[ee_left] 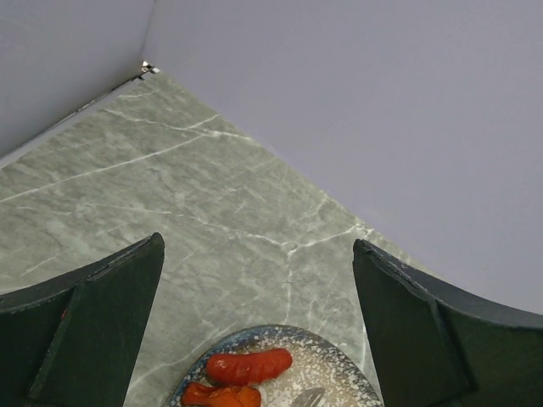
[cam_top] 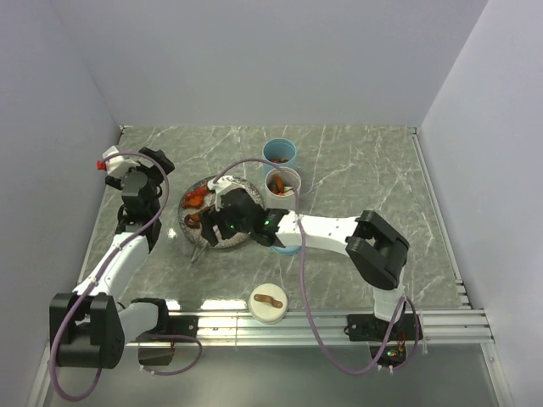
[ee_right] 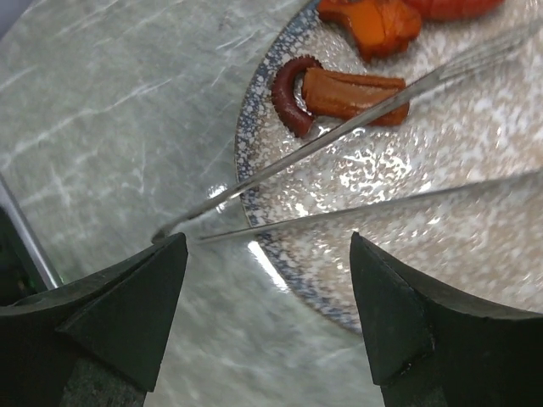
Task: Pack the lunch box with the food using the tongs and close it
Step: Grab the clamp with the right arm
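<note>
The tongs (ee_right: pixel 339 131) lie across the speckled plate (ee_right: pixel 280 280), with their slim ends past its rim onto the table. My right gripper (ee_right: pixel 268 242) hovers open just short of those ends and holds nothing. Food on the plate includes an orange piece (ee_right: pixel 356 95) and a dark red curl (ee_right: pixel 287 93). In the top view the right gripper (cam_top: pixel 225 219) covers the plate (cam_top: pixel 188 222). My left gripper (ee_left: pixel 256 242) is wide open and empty, left of the plate (ee_left: pixel 339 373), on which lies a red sausage (ee_left: pixel 249 366). The lunch box's blue cup (cam_top: pixel 279 153) and white cup (cam_top: pixel 282 181) stand to the right of the plate.
A round white lid (cam_top: pixel 268 303) with a brown strip handle lies near the front rail. Another blue cup (cam_top: pixel 289 248) sits partly hidden under my right arm. White walls enclose the marble table on the left, back and right.
</note>
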Tool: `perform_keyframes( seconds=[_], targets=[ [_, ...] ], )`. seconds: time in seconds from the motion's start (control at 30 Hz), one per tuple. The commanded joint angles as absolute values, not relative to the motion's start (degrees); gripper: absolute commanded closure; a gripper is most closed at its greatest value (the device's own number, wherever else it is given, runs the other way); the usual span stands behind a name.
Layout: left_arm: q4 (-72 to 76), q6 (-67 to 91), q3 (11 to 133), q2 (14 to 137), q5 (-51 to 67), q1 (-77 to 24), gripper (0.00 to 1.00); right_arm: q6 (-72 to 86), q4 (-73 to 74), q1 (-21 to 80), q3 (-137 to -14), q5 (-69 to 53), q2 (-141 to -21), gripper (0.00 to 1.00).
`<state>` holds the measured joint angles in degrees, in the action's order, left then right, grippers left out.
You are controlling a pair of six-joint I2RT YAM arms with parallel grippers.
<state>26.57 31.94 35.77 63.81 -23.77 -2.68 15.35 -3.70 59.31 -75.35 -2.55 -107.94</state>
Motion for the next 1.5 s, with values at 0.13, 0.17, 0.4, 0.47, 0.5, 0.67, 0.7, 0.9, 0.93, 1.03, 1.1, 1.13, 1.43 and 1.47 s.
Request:
perform_keyframes(
  seconds=[0.13, 0.17, 0.4, 0.47, 0.5, 0.67, 0.7, 0.9, 0.93, 1.03, 1.1, 1.13, 1.43, 1.47],
  targets=[
    [24.17, 34.45, 36.91, 61.09, -19.25, -1.93, 0.01, 35.13, 4.55, 64.16, -83.05, 19.84, -111.62, 0.16],
    [23.73, 34.63, 36.74, 60.65, -19.16, -1.93, 0.00, 36.64, 5.79, 64.51, -85.14, 21.34, -112.23, 0.16],
    [21.80, 34.28, 35.33, 55.03, -19.60, -1.76, 0.00, 43.50, 11.16, 66.09, -94.82, 22.59, -120.49, 0.17],
    [21.27, 34.28, 34.90, 54.14, -19.60, -1.76, 0.01, 44.21, 13.61, 66.44, -99.20, 22.76, -122.33, 0.17],
    [21.01, 34.19, 34.89, 53.36, -19.60, -1.76, 0.01, 44.56, 14.93, 66.45, -100.45, 22.85, -124.08, 0.17],
    [19.16, 33.93, 35.24, 51.94, -18.37, -1.76, 0.01, 46.93, 18.11, 66.44, -99.51, 22.85, -124.37, 0.17],
    [18.90, 33.84, 35.33, 52.03, -18.20, -1.76, 0.00, 47.89, 18.28, 66.45, -98.80, 23.11, -123.58, 0.17],
    [18.81, 34.01, 34.89, 51.77, -18.37, -1.76, 0.01, 49.39, 19.68, 67.41, -95.09, 23.91, -121.90, 0.17],
    [18.81, 34.01, 34.89, 51.68, -18.37, -1.76, 0.01, 49.57, 20.30, 67.41, -96.32, 23.91, -122.51, 0.17],
    [18.72, 33.93, 34.81, 51.42, -18.63, -1.76, 0.00, 49.48, 21.79, 67.32, -99.56, 22.50, -125.76, 0.17],
    [18.81, 33.84, 34.63, 51.07, -18.90, -1.76, 0.01, 48.79, 22.15, 67.33, -100.98, 23.11, -127.61, 0.18],
    [18.90, 33.84, 34.54, 50.89, -19.24, -1.76, 0.01, 48.61, 22.15, 67.32, -101.60, 23.55, -127.97, 0.18],
    [18.81, 33.57, 34.10, 50.01, -19.42, -1.76, 0.01, 49.66, 22.94, 66.10, -102.92, 27.42, -129.02, 0.18],
    [18.98, 33.57, 34.01, 49.75, -19.51, -1.76, 0.01, 49.75, 22.59, 65.92, -102.57, 27.42, -128.76, 0.18]
  ],
)
